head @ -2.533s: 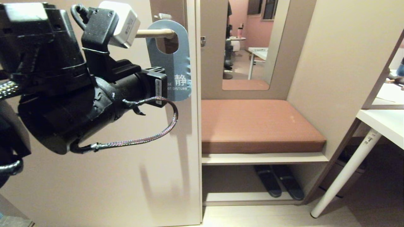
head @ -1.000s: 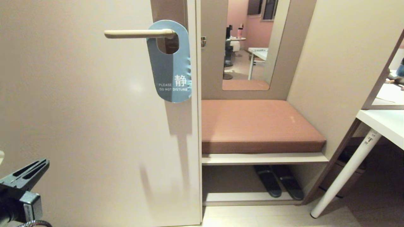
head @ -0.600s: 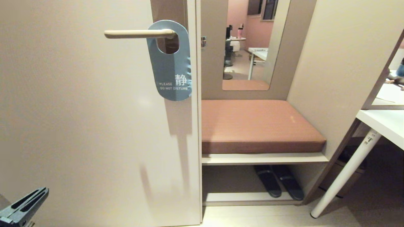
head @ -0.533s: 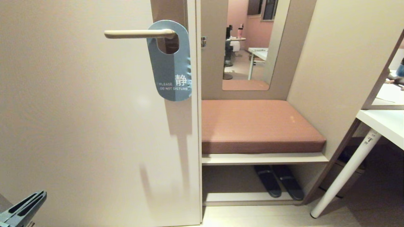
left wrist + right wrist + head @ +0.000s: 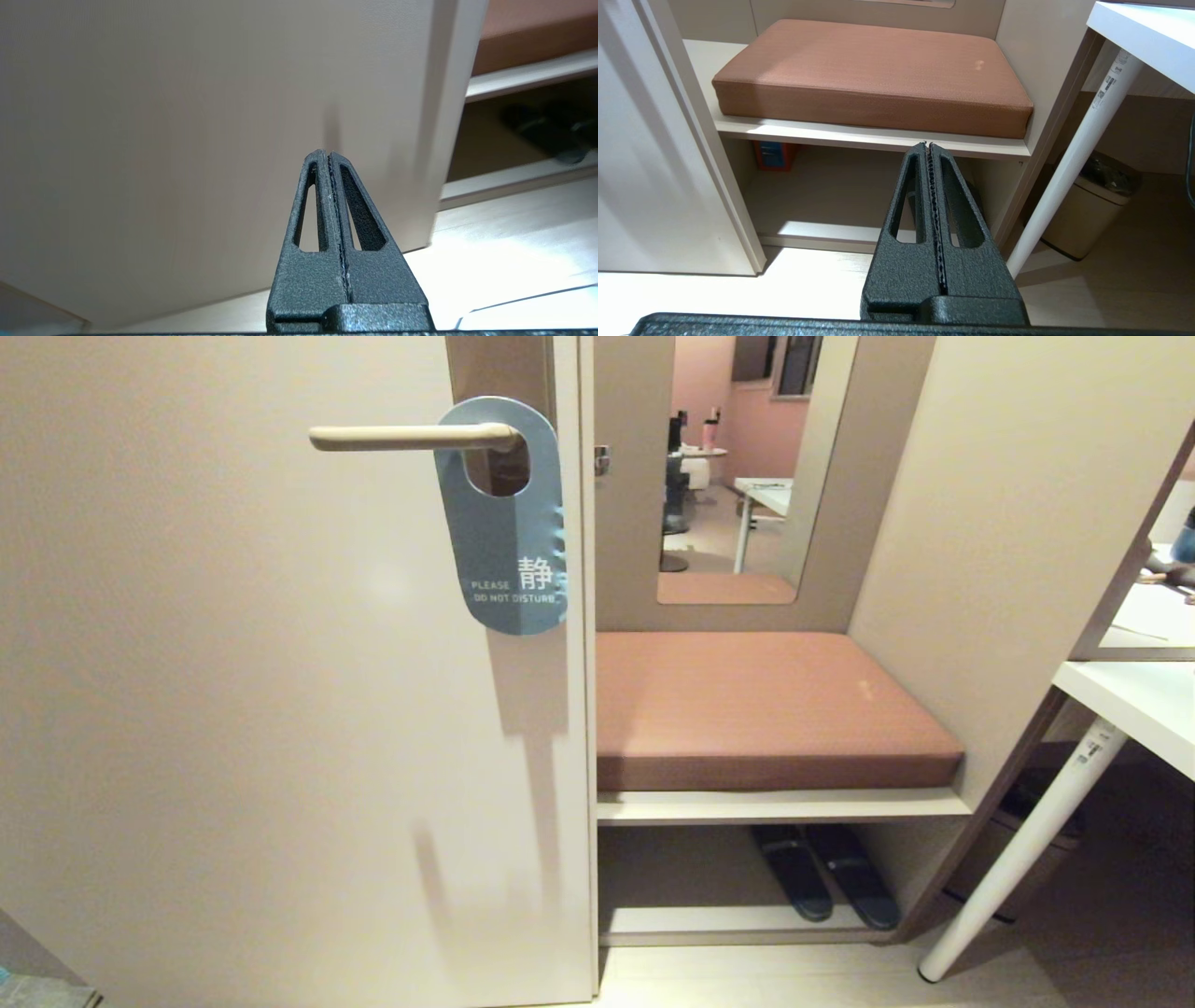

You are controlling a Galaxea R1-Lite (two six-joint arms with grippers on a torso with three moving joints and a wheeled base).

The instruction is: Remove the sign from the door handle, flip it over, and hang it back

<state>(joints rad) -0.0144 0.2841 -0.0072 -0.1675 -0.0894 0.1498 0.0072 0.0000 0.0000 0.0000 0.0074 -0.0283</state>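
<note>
Surroundings, for your reference: a cream door (image 5: pixel 261 709) fills the left half of the head view; right of its edge sits an alcove with a brown padded bench cushion (image 5: pixel 766 709), a pair of dark slippers (image 5: pixel 822 882) on the shelf beneath, and a tall mirror (image 5: pixel 738 467) above. At the right edge you have a white table (image 5: pixel 1134 700) on a slanted white leg, with a beige bin (image 5: pixel 1087 219) under it. Nothing stands between you and the handle. Task item: the blue oblong rounded-end sign (image 5: pixel 509 523), white lettering "PLEASE DO NOT DISTURB" facing you, hangs by its hole on the slim cream-beige lever door handle (image 5: pixel 411 436) at upper centre-left, flat against the brownish-grey backplate (image 5: pixel 499 369). Arms: neither shows in the head view. The left gripper (image 5: pixel 328 156), in its wrist view, points at the lower door panel near the floor, fingers pressed together on nothing. The right gripper (image 5: pixel 928 147) faces the bench shelf, fingers likewise pressed together and empty.
</note>
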